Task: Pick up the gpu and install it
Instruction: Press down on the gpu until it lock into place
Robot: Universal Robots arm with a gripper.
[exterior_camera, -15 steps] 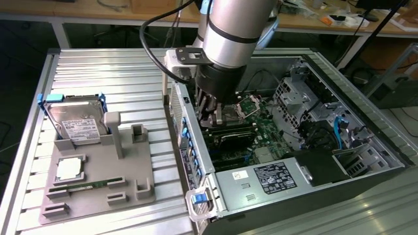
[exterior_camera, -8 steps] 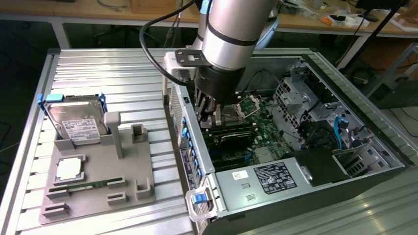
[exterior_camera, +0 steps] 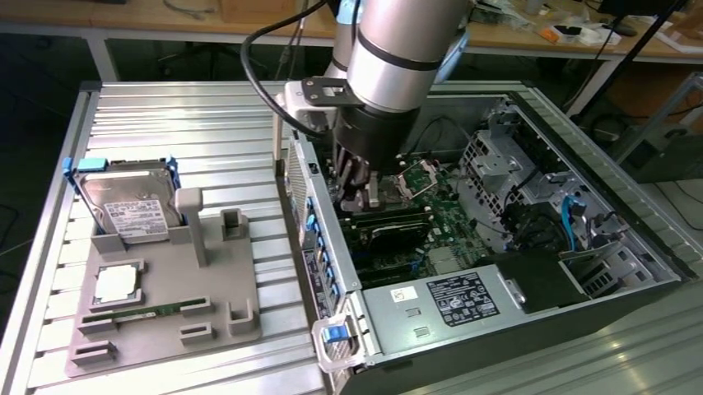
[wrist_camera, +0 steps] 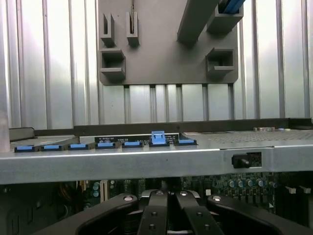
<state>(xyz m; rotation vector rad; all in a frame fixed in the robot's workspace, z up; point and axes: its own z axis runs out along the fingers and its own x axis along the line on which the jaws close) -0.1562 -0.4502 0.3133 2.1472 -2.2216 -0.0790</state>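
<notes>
The open case [exterior_camera: 615, 271] lies nearest, with the tool [exterior_camera: 363, 197] reached down into it over the motherboard. The ribbed metal table [exterior_camera: 197, 123] is spread beneath everything and extends well beyond the case wall, away from the tool. The arm [exterior_camera: 401, 49] is seen rising straight above the tool. A grey tray [exterior_camera: 165, 321] is laid on the table, well apart from the tool, outside the case. On the tray's part farthest from the tool a hard drive [exterior_camera: 132, 206] is propped, and a chip [exterior_camera: 115, 284] laid flat and a green memory stick [exterior_camera: 143, 313] stood on edge are beside it. The gpu [exterior_camera: 384, 220] is seen as a thin dark card on edge beside the tool, inside the case. In the wrist view the tool's fingers [wrist_camera: 156, 215] are seen pressed together; whether the card is pinched between them cannot be told.
</notes>
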